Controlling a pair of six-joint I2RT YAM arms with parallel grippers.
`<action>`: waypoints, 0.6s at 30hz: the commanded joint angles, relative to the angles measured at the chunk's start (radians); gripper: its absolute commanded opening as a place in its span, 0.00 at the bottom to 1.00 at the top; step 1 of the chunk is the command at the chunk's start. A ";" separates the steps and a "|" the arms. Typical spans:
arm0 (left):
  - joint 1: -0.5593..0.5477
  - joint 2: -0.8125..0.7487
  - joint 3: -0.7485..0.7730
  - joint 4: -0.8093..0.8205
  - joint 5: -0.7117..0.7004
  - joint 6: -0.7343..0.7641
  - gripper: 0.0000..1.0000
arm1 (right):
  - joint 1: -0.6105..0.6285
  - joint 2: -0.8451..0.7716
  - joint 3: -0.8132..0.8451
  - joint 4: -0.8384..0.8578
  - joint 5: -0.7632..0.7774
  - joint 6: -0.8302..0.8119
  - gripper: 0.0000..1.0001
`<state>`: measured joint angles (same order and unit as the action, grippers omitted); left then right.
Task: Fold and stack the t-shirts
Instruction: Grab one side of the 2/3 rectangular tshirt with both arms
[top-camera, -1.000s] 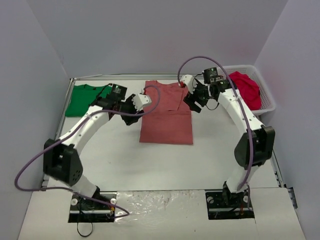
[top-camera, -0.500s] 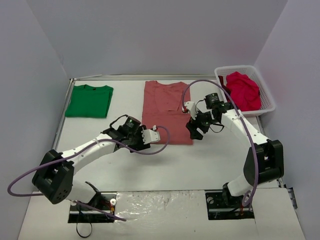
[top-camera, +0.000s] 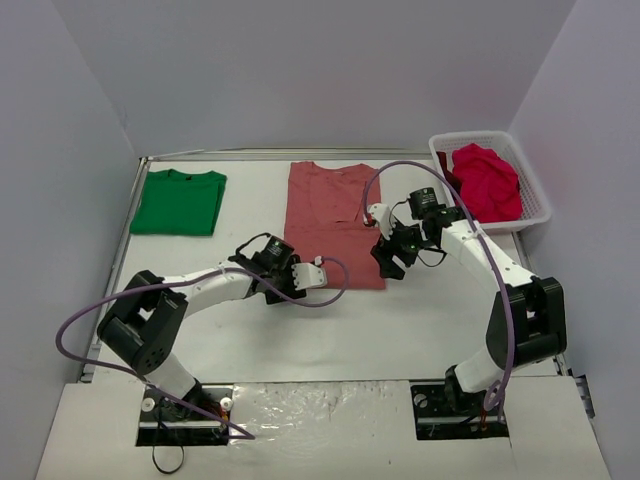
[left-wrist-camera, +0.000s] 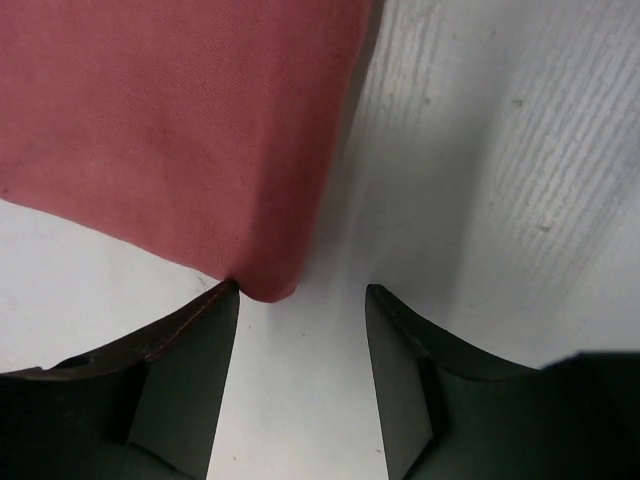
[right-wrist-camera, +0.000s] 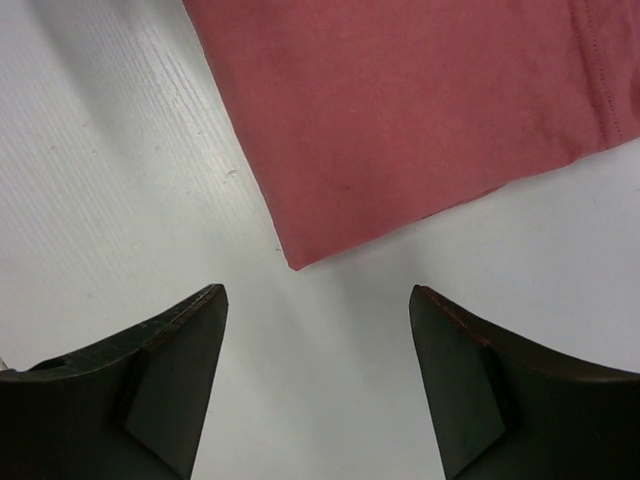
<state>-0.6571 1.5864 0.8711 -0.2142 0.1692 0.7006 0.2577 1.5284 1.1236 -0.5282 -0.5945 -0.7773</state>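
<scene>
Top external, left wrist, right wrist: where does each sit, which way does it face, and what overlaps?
Top external: above and behind the bases, looking down over the table. It shows both arms whole, the green t-shirt and the basket of crimson t-shirts.
Left wrist: looks down past the open left gripper at the pink t-shirt, near-left corner.
Right wrist: looks down past the open right gripper at its near-right corner.
Shared: all three see the pink t-shirt and the table.

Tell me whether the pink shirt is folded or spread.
Partly folded: the pink shirt lies flat as a long rectangle, no sleeves sticking out, its length not yet halved.
</scene>
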 joint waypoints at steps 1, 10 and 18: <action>-0.004 0.001 0.051 0.022 -0.016 0.019 0.52 | 0.006 0.010 -0.007 -0.009 -0.005 0.006 0.70; -0.003 0.063 0.072 0.016 -0.036 0.030 0.32 | 0.006 0.009 -0.015 -0.010 0.002 0.009 0.70; 0.005 0.106 0.089 -0.023 -0.013 0.020 0.06 | 0.005 -0.031 -0.044 -0.010 0.005 0.001 0.71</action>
<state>-0.6571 1.6745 0.9321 -0.1909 0.1440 0.7219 0.2577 1.5364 1.0946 -0.5220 -0.5903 -0.7776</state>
